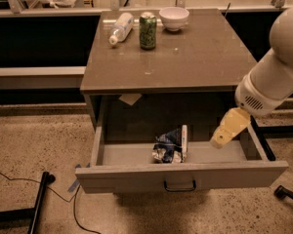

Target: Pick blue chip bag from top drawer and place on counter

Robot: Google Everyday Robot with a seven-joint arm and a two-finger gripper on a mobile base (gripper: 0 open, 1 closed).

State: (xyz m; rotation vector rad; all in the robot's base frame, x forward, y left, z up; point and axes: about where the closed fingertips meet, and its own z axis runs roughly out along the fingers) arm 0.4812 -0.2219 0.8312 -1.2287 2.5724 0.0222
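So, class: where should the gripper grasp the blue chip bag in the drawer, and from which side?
Grip the blue chip bag by its crumpled top, likely from above: it lies low in the open top drawer, whose walls block side approaches. The gripper hangs over the drawer's right end.

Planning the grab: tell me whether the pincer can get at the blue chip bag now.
Probably yes. The top drawer is open, the blue chip bag lies uncovered in it, and the pincer hangs over the drawer beside it, nothing between them.
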